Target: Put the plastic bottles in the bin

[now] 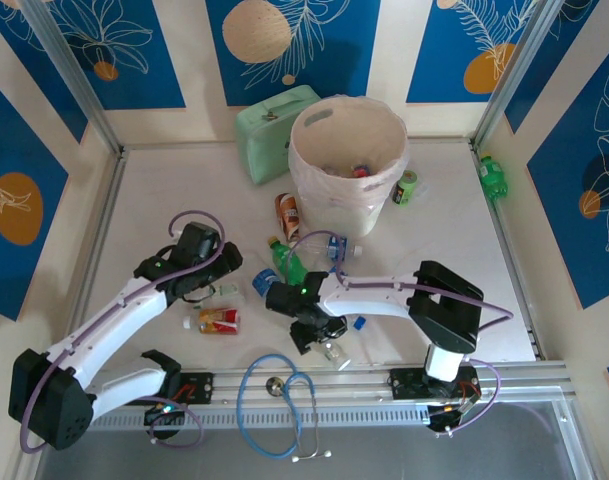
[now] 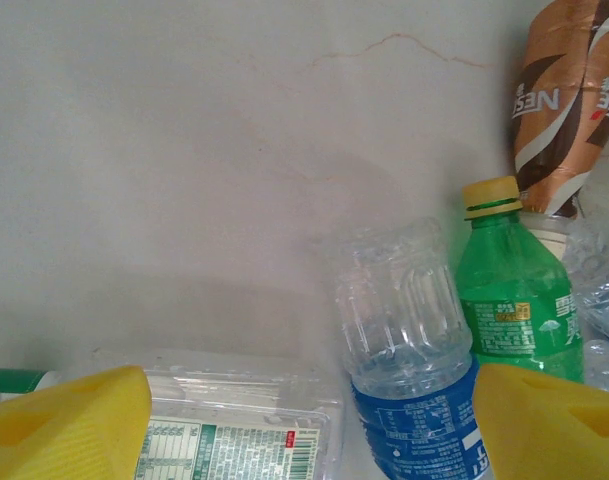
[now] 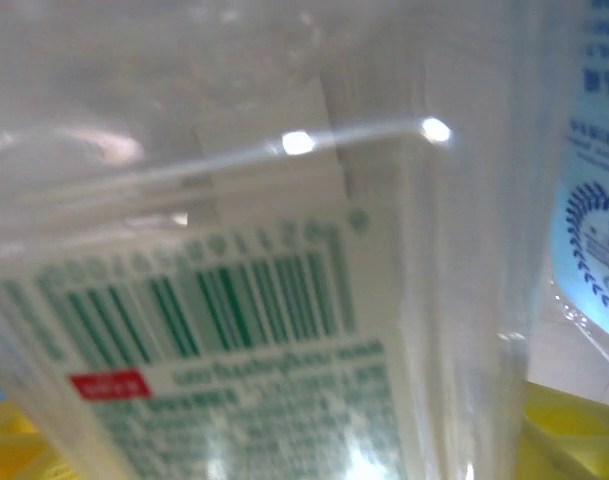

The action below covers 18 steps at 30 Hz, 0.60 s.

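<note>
We see our left pincer (image 2: 314, 425) spread wide around a blue-labelled bottle (image 2: 409, 340). The right pincer (image 1: 322, 338) hangs over a clear bottle (image 3: 284, 300); we cannot tell its grip.

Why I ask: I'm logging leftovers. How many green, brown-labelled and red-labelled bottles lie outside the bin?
Green bottles: 2
Brown-labelled bottle: 1
Red-labelled bottle: 1
Total: 4
</note>
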Each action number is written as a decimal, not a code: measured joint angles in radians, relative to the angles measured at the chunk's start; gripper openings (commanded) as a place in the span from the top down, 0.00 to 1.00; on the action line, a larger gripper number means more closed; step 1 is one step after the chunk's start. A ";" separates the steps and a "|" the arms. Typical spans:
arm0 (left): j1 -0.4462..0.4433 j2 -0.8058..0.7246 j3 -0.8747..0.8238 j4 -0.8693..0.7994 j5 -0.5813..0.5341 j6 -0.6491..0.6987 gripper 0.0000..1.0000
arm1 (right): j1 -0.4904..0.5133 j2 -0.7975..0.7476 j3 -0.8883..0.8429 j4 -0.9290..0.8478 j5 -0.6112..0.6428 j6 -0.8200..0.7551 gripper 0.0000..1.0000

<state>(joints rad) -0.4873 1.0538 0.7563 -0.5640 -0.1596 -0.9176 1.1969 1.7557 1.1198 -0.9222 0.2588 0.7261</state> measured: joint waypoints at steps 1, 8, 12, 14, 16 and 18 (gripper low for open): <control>0.000 0.000 -0.001 0.000 0.001 -0.002 0.17 | 0.000 0.009 0.006 -0.002 0.000 -0.005 0.29; 0.001 -0.010 -0.002 0.000 0.002 -0.003 0.17 | 0.002 0.034 0.035 -0.008 0.004 -0.037 0.42; 0.006 -0.028 -0.004 -0.002 -0.003 -0.016 0.18 | 0.014 0.034 0.039 -0.010 0.016 -0.042 0.48; 0.009 -0.035 -0.006 -0.002 -0.006 -0.021 0.18 | 0.023 0.034 0.040 -0.010 0.026 -0.042 0.50; 0.010 -0.037 -0.006 -0.002 -0.007 -0.022 0.17 | 0.031 0.032 0.040 -0.011 0.037 -0.042 0.52; 0.010 -0.037 -0.006 -0.003 -0.009 -0.024 0.17 | 0.037 0.019 0.040 -0.013 0.055 -0.041 0.54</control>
<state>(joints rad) -0.4770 1.0164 0.7502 -0.5667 -0.1688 -0.9421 1.2339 1.7748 1.1599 -0.9348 0.3138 0.6853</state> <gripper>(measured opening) 0.825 0.574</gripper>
